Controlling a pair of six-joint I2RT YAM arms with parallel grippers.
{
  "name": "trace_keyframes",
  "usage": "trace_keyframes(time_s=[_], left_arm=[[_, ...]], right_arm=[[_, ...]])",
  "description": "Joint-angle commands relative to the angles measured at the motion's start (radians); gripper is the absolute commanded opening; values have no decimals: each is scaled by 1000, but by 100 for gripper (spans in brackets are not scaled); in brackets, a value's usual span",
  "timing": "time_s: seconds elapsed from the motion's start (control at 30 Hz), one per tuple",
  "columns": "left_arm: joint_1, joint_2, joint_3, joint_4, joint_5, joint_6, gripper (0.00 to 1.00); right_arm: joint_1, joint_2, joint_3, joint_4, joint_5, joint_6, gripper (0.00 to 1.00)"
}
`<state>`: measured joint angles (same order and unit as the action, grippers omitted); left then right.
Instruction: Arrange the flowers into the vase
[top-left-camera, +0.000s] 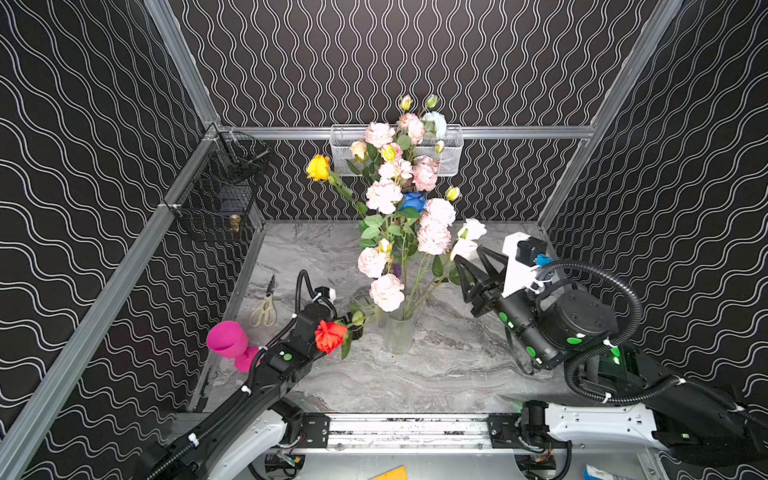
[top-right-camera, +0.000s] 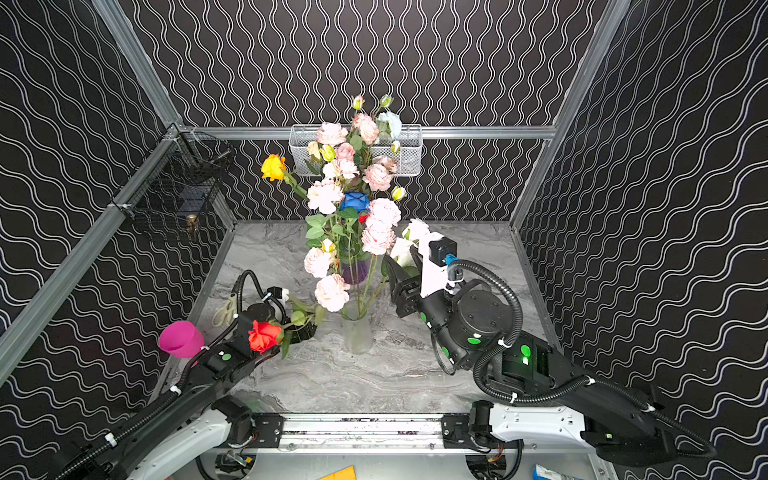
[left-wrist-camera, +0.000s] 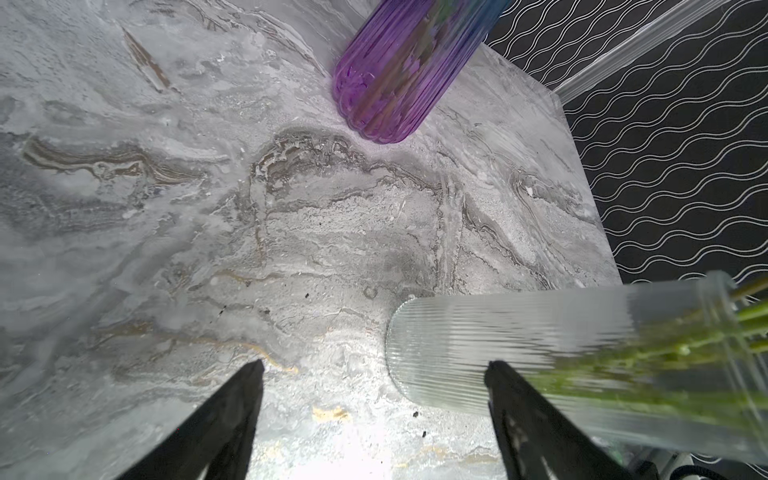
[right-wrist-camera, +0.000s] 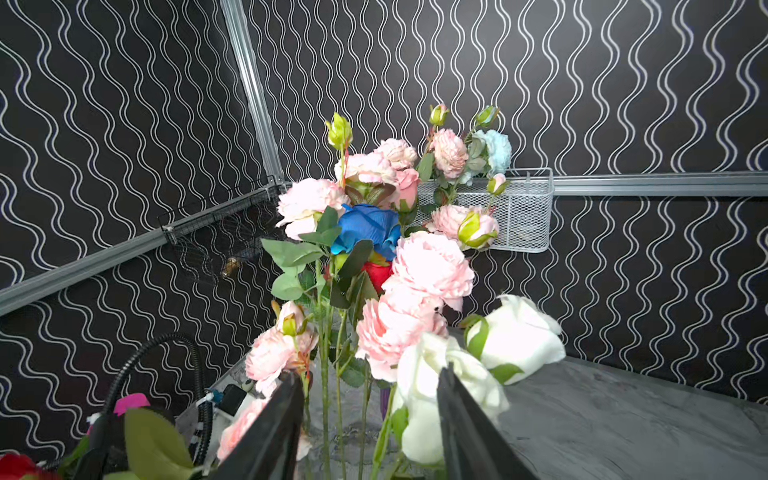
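Magenta goblet (top-left-camera: 227, 338) lower left, scissors (top-left-camera: 264, 309) just above it, black wire basket (top-left-camera: 216, 195) left, white mesh basket (top-left-camera: 453, 154) upper centre

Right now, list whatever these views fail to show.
Purple vase: top views, flowers cover nearly all; left wrist view's edge cuts off its mouth.
Red rose stem: top views, lost under leaves and left arm.
Black wire basket contents: top views, too dark, small.
Right gripper: contact with stems, right wrist view, too fine to tell.

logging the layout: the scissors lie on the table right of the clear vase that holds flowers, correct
No. The scissors lie on the table left of the clear vase, not right, as both top views show. The vase does hold flowers.
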<state>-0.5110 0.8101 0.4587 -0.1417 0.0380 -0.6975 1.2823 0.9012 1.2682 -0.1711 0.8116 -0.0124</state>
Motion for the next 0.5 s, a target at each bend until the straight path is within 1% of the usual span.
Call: trace_keyframes(time_s=[0.0, 0.07, 0.17, 0.3, 0.33, 0.4, 0.47], left_arm=[[0, -12, 25, 1, -63, 16, 88], [1, -15, 43, -42, -123, 11, 89], [2, -12, 66, -99, -219, -8, 89], [1, -12, 98, -186, -382, -35, 92], [1, -14, 103, -199, -425, -39, 92], [2, -14, 108, -195, -448, -13, 91], [1, -12, 117, -212, -466, -12, 90]], right_arm=[[-1, -39, -16, 45, 61, -17, 54], [-1, -71, -43, 56, 84, -15, 54], [-1, -111, -65, 16, 131, 19, 54], [0, -165, -88, -103, 219, 123, 55], [-1, -187, -108, -122, 235, 145, 57], [-1, -226, -161, -136, 257, 199, 62], [0, -255, -227, -101, 267, 196, 69]])
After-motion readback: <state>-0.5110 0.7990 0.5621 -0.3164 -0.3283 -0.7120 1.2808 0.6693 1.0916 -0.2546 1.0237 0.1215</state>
